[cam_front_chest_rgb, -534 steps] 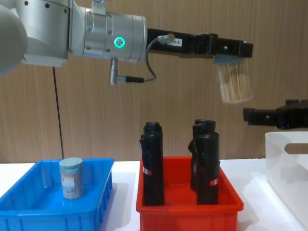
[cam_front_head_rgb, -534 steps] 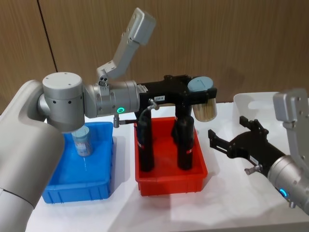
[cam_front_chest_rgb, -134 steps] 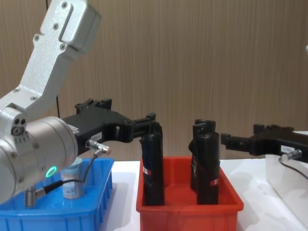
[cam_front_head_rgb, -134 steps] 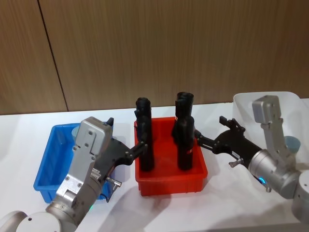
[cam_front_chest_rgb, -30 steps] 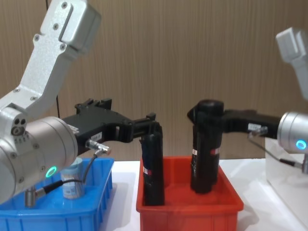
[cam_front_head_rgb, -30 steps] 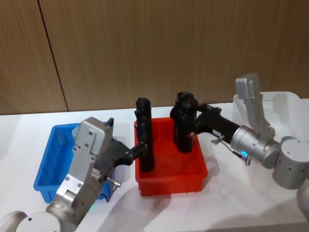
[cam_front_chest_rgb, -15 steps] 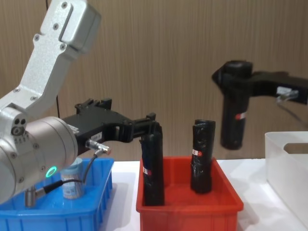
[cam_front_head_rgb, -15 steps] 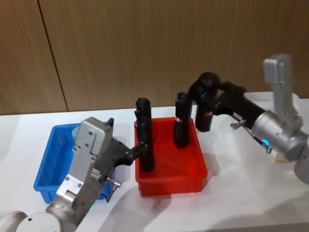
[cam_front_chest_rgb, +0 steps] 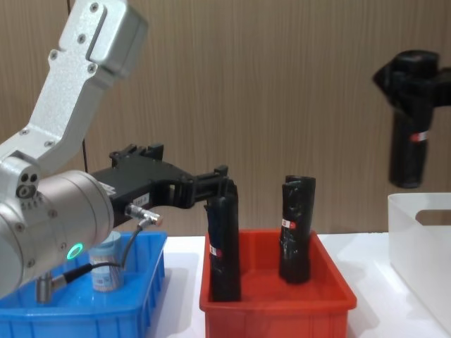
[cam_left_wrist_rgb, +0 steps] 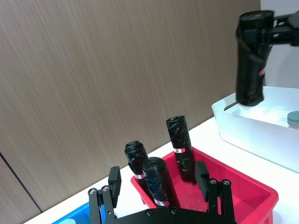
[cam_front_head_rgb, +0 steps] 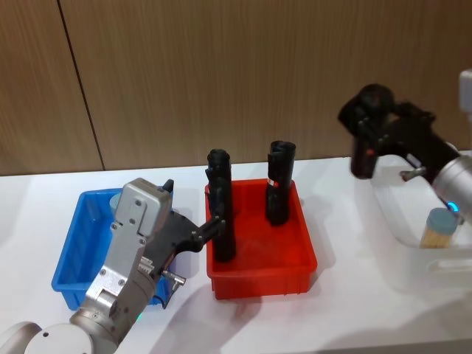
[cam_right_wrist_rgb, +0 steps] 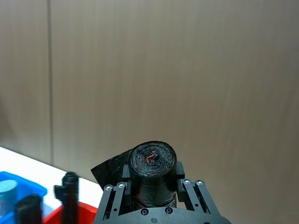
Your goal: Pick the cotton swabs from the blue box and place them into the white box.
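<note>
Right now my right gripper (cam_front_head_rgb: pixel 366 140) is clamped on a black cylinder (cam_front_chest_rgb: pixel 410 120), held upright above the white box's (cam_front_head_rgb: pixel 391 214) left edge. One clear, blue-lidded jar of cotton swabs (cam_front_head_rgb: pixel 436 228) stands inside that box, another (cam_front_chest_rgb: pixel 105 260) in the blue box (cam_front_head_rgb: pixel 74 258). My left gripper (cam_front_head_rgb: pixel 214 225) hangs with fingers spread at the red bin's (cam_front_head_rgb: pixel 262 269) left edge.

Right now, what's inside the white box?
One jar of cotton swabs stands upright in the white box. The right gripper holds a black cylinder above it; the box's right part is out of frame.

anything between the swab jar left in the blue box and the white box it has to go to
Yes. The red bin sits between the blue box and the white box, with tall black rolls standing in it. The swab jar would likely need lifting over them. The right gripper holds another black roll above the white box.
</note>
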